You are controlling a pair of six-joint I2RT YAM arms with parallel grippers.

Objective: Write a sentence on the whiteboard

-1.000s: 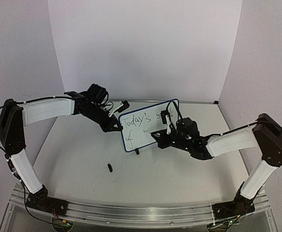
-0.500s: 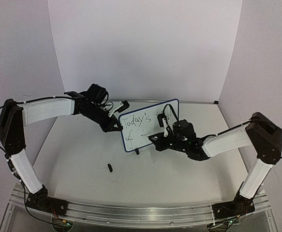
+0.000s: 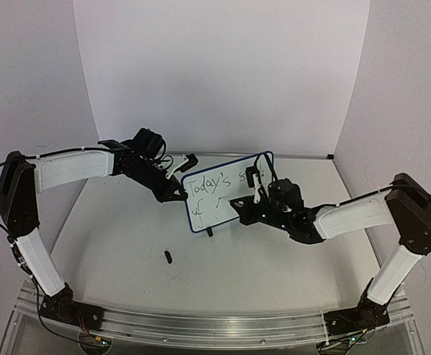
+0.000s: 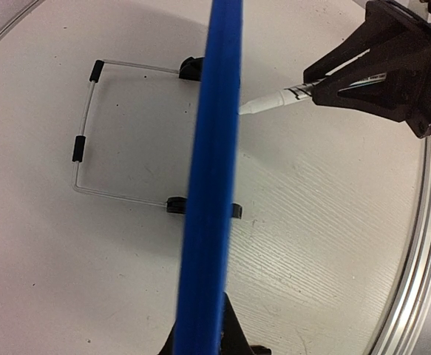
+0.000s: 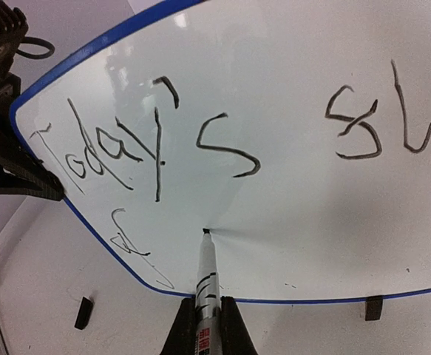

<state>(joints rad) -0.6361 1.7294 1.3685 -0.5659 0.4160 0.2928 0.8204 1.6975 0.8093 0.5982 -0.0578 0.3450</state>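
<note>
Right jaws: pinched on a marker (image 5: 206, 288); its barrel print was too small to read.
Marker axis: pointed straight into the whiteboard (image 5: 311, 222), tip touching the lower line just right of the "f".
Left jaws: clamped on the board's left rim, the board propped on the tabletop (image 3: 126, 244).
Sentence (image 5: 158, 166): read "Today's su", with "f" below.

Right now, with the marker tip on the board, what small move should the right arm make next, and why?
Probably drag the marker tip into a short stroke starting the next letter: the right gripper holds it touching the whiteboard right of the lower-line letter, blank space lies beyond, and the left gripper clamps the board's edge.
</note>
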